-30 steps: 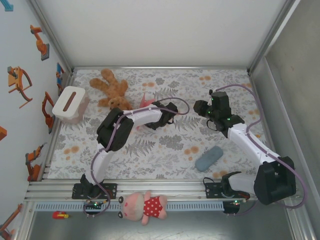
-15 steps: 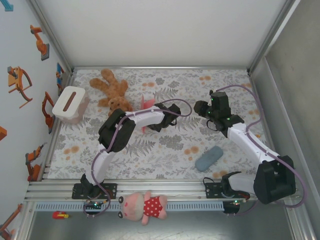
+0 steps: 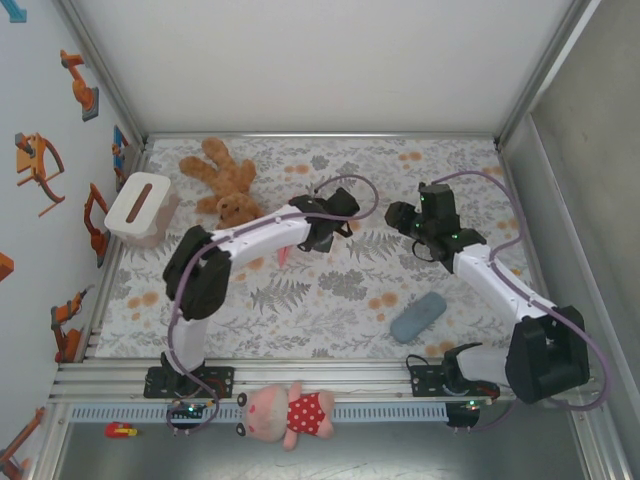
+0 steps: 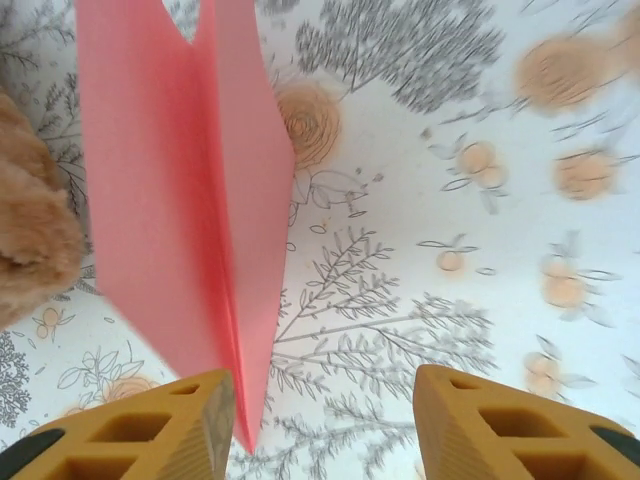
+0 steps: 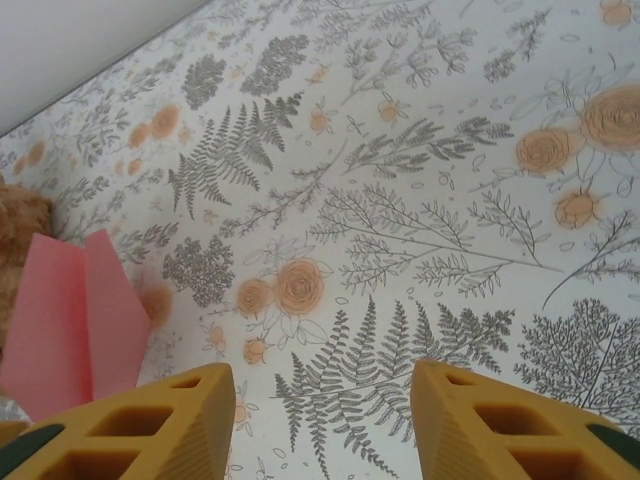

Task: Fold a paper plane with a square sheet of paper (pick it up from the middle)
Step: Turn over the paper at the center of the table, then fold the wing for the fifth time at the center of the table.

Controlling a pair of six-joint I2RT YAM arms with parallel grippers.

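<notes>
The paper plane [image 4: 180, 200] (pink, centre-creased) tapers down into the wide-spread tool [image 4: 322, 388].

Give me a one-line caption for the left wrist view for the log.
Folded paper plane over the floral table, tip by the open jaws, teddy alongside.

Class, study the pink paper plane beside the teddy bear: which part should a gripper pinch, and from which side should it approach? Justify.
Probably the centre crease of the plane, about mid-length, closing across its narrow width. The layers double there, so it is stiffest; the wings are thin. Come from the pointed end, where the open left gripper is, since the bear crowds one wing.
</notes>
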